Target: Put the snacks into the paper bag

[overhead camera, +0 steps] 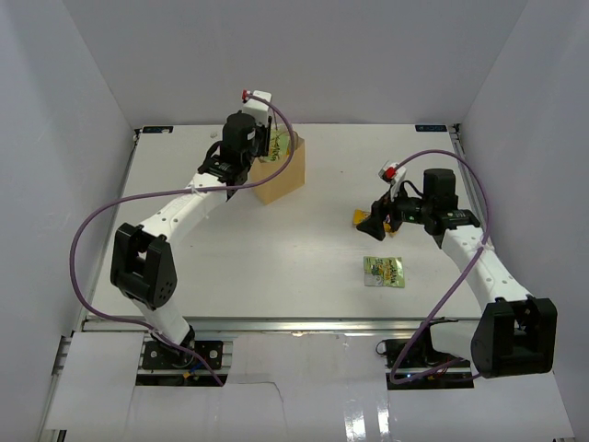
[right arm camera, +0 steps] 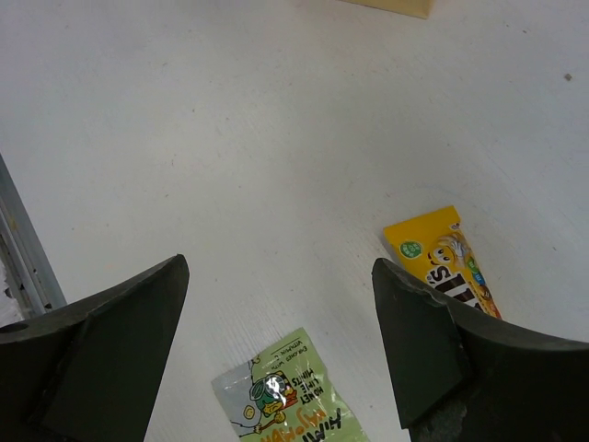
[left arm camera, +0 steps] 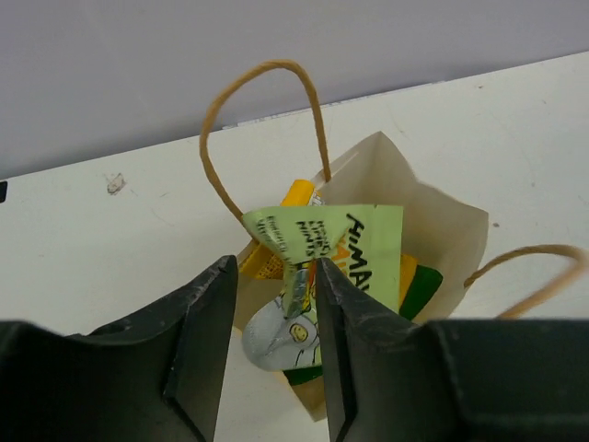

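Well, the left gripper (left arm camera: 274,299) hangs over the open mouth of the paper bag (overhead camera: 283,175), which stands upright near the back middle of the table (overhead camera: 276,267). Its fingers are parted. A green packet (left arm camera: 331,241) stands crumpled in the bag's mouth between them, touching one finger and clear of the other, so nothing is clamped. That packet sticks up above the rim, propped against the yellow wrappers (left arm camera: 296,195) inside, with a darker green packet (left arm camera: 423,293) showing beside them. One twine handle (left arm camera: 262,83) loops up just beyond the fingertips, and the other handle (left arm camera: 538,262) flops out to the side. Over on the right half of the table, the right gripper (right arm camera: 281,272) hovers low with its fingers spread wide and holding nothing. A yellow packet (right arm camera: 444,262) lies flat beneath it, partly hidden by the gripper when seen from above. A second green packet (overhead camera: 384,271) lies nearer, a little apart. Purple cables (overhead camera: 92,230) arc from both arms.
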### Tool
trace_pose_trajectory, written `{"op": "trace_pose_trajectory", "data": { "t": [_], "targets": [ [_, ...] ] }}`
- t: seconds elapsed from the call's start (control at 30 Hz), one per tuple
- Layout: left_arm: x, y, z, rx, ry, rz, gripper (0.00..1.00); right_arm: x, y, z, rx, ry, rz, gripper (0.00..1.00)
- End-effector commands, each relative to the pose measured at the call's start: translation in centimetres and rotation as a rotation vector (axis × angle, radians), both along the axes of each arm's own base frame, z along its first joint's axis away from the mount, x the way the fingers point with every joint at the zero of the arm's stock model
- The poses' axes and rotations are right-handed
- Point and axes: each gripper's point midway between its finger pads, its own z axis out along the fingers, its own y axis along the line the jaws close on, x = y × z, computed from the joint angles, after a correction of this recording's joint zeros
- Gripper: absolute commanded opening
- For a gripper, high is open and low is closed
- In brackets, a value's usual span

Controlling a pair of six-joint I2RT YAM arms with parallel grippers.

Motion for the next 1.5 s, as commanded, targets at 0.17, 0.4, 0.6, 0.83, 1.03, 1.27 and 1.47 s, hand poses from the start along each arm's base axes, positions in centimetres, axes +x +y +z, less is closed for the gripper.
{"op": "trace_pose_trajectory", "data": {
  "t": [0.17,0.4,0.6,0.83,1.03,1.27,1.47],
  "targets": [
    [-1.6,-0.3,4.3,-0.047,-0.069,-0.041,0.72,1.3,-0.8,1.5,0.017,0.015,-0.081,0.86],
    [-5.9,1.7,10.0,-0.102,-0.131,-0.043,0.92,4.6,-3.9,-1.6,-0.285,-0.032,-0.016,0.9],
    [-14.5,2.6,8.0,-0.278,-0.034,-0.148,0.98,5.0,-6.1,-6.3,-0.573,-0.031,0.361,0.95],
    [-21.8,4.5,0.2,-0.486,0.16,-0.099,0.98,7.0,-7.5,-10.3,-0.733,-0.084,0.505,0.95],
    [-25.0,5.3,-2.7,-0.631,0.233,-0.057,0.98,8.8,-7.5,-12.9,-0.739,-0.033,0.528,0.73],
    [-25.5,5.1,-3.9,-0.659,0.278,-0.049,0.98,9.1,-7.1,-14.6,-0.708,0.018,0.509,0.52],
    [-25.4,4.7,-4.6,-0.666,0.311,-0.049,0.98,8.1,-6.5,-13.9,-0.654,0.026,0.49,0.24]
  ]
}}
